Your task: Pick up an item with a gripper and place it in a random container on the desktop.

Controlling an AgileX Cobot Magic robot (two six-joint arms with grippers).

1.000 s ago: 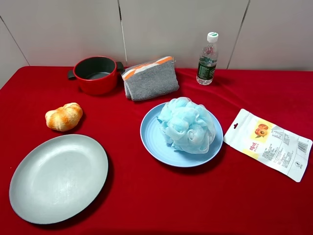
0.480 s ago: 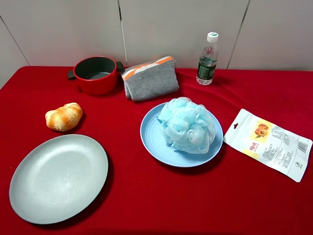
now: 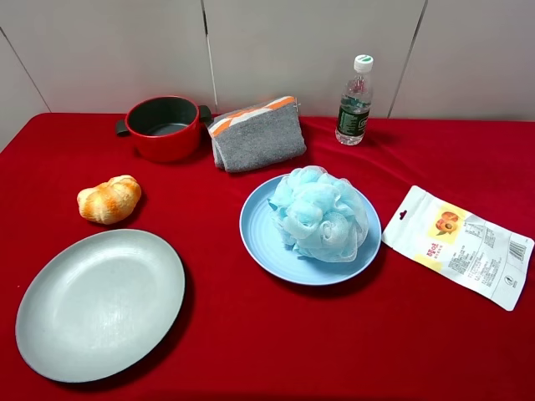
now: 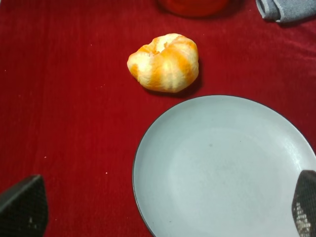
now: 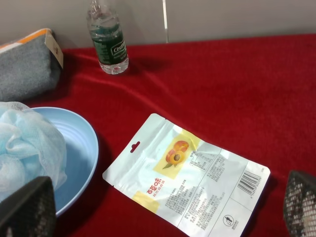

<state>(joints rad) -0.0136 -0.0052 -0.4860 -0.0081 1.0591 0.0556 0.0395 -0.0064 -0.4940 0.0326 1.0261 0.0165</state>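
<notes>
The light blue and white mesh bath pouf [image 3: 319, 213] lies in the round light blue plate [image 3: 259, 242] at the middle of the red-covered desktop [image 3: 276, 342]. The right wrist view shows the pouf [image 5: 24, 143] and the plate's rim [image 5: 84, 148] at one side. Neither arm shows in the exterior high view. My left gripper [image 4: 163, 207] is open and empty, its fingertips [image 4: 19, 207] spread wide above the grey-green plate. My right gripper [image 5: 163, 207] is open and empty above the snack packet, beside the blue plate.
A golden bread roll [image 3: 109, 199] lies left, behind the large grey-green plate [image 3: 100, 302]. A red pot [image 3: 163, 127], a folded grey cloth [image 3: 257, 134] and a water bottle [image 3: 354, 101] stand along the back. A white snack packet [image 3: 458, 245] lies at the right.
</notes>
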